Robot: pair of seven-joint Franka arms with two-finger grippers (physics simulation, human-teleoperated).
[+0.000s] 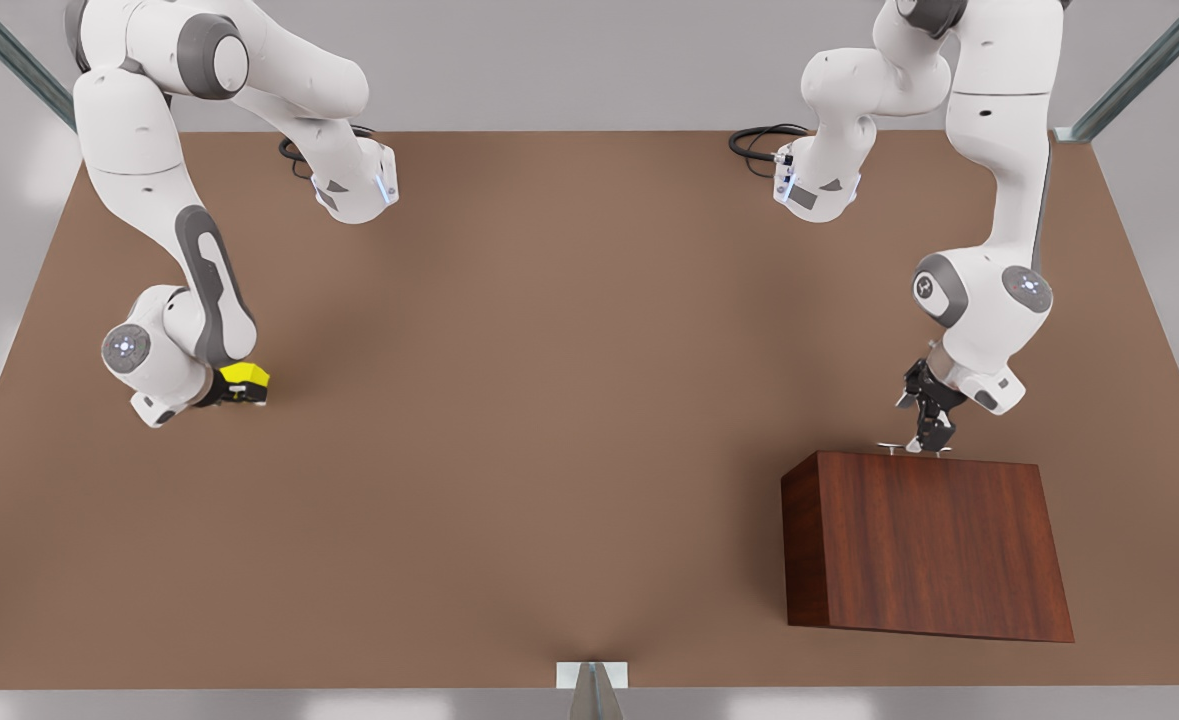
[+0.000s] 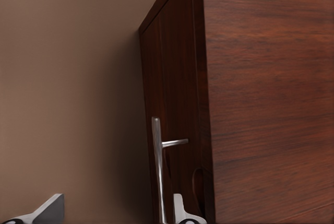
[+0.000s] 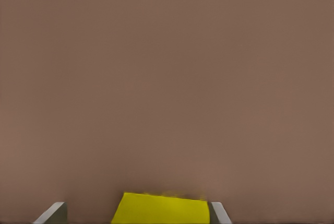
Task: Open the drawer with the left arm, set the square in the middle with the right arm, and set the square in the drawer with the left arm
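The dark wooden cabinet (image 1: 934,545) stands at the front view's right, its drawer (image 2: 175,98) pushed in flush. My left gripper (image 1: 929,435) hangs at the drawer's far side, open, with the silver handle (image 2: 157,172) between its fingers (image 2: 52,209). At the front view's left, the yellow square (image 1: 246,376) lies on the table. My right gripper (image 1: 237,392) is down around the square (image 3: 162,209), open: one finger (image 3: 218,213) is right against it, the other stands a little off it.
The brown tabletop (image 1: 549,400) stretches bare between the two arms. Cables (image 1: 754,140) lie near the arm bases at the back edge. A small metal bracket (image 1: 591,675) sits at the front edge.
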